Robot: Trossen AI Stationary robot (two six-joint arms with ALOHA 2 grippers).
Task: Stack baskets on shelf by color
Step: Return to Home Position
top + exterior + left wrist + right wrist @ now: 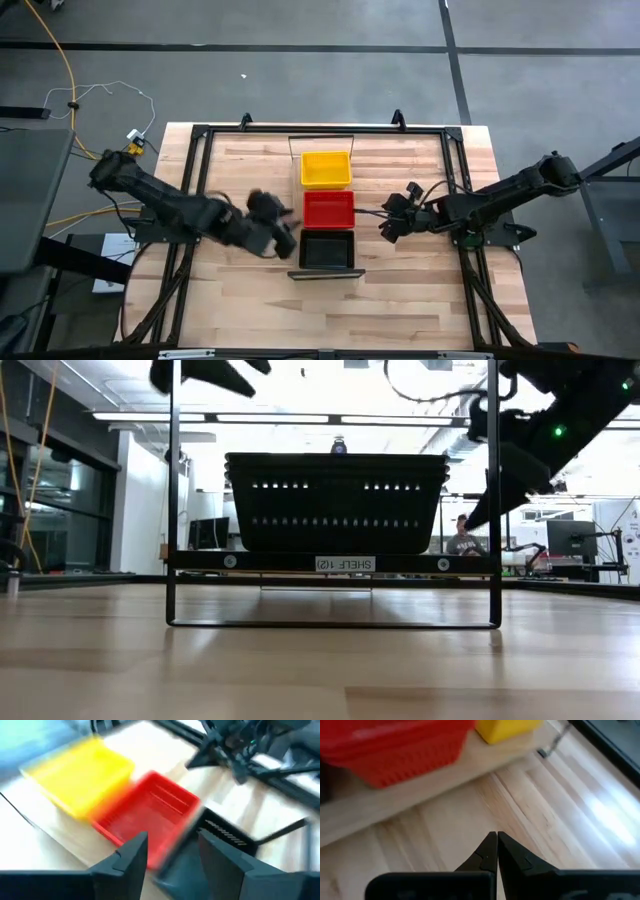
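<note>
Three stacks of baskets sit in a row on the shelf (322, 272), resting on their bases: yellow (326, 168) farthest, red (328, 208) in the middle, black (327, 249) nearest. The low view shows the black stack (335, 500) on the shelf (335, 563). My left gripper (285, 236) hovers open just left of the red and black baskets; its wrist view shows yellow (75, 775), red (150, 815) and black (220, 840) baskets beyond the fingers (172, 852). My right gripper (388, 228) is shut, right of the shelf, above bare tabletop (497, 845).
A black metal frame (200, 135) runs round the tabletop, with posts near both arms. There is bare wood on both sides of the shelf and toward the near edge (330, 320). A yellow cable (70, 80) lies on the floor to the left. A person (462, 538) sits in the room behind.
</note>
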